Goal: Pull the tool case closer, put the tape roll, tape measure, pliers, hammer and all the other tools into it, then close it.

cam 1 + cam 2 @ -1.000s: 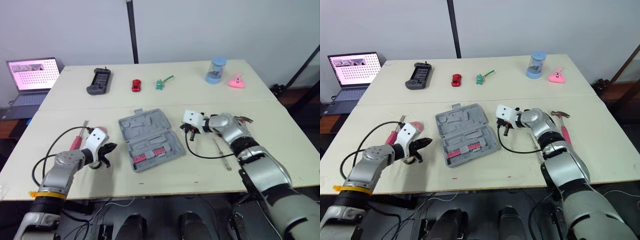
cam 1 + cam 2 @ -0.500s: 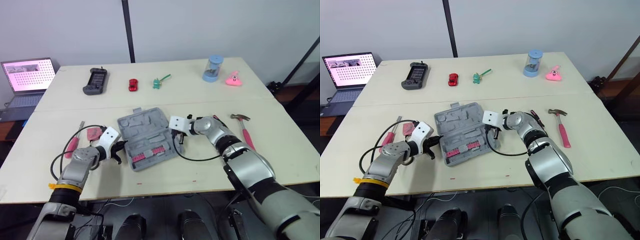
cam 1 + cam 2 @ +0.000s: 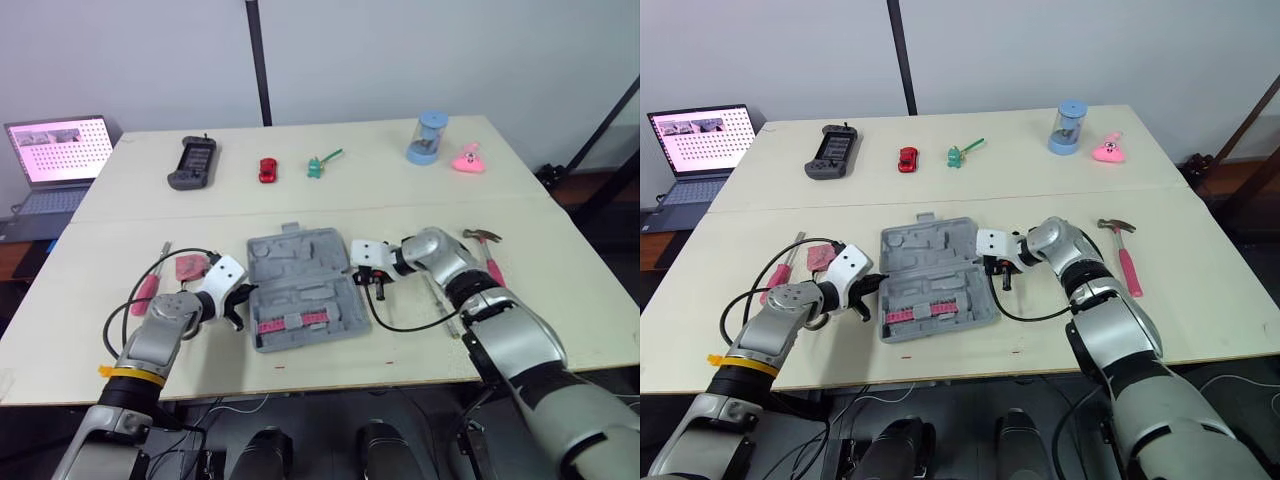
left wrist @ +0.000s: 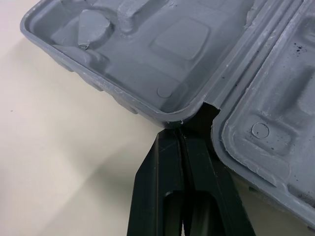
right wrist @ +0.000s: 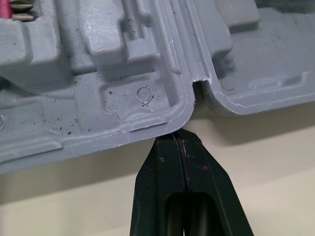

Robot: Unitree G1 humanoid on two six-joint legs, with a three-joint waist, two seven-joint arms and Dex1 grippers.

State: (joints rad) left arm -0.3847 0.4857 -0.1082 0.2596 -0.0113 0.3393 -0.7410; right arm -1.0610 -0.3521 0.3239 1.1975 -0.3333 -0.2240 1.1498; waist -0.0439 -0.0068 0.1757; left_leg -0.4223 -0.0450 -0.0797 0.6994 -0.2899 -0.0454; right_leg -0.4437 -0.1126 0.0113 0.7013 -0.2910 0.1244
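Tool case [image 3: 300,288] lies open on the table [image 3: 420,200], pinched between two robot grippers.
Left gripper [image 3: 238,300] and right gripper [image 3: 377,281], fingers pressed together and holding nothing, touch opposite hinge ends; dragging it nearer likely needs even pressure from both sides, or it may swivel.

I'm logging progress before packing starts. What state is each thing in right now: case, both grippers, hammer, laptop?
tool case: open, both halves flat on the table.
left gripper: jaws shut, tips at the case's hinge notch.
right gripper: jaws shut, tips against the case's edge by the hinge.
hammer: lying on the table, outside the case.
laptop: open, screen lit.
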